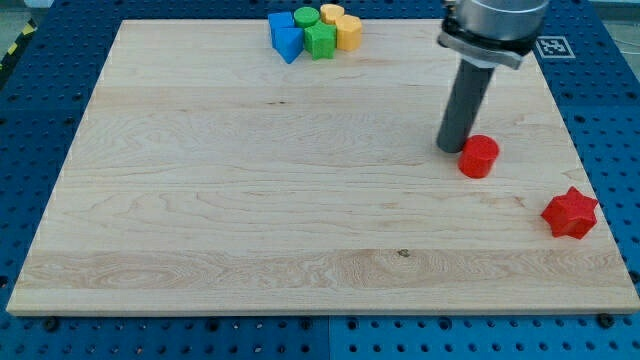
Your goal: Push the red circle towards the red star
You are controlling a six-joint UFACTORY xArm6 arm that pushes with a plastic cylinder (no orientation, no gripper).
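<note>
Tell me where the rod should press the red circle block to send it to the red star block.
Press the red circle block's upper-left side: the red star block lies toward the view's lower right. My tip already sits there, apparently touching.

The red circle (479, 156), a short upright cylinder, stands flat on the wooden board at the view's right, around mid-height. The red star (570, 212) lies flat at about four o'clock from it, near the board's right edge, the two apart with bare wood between them.
</note>
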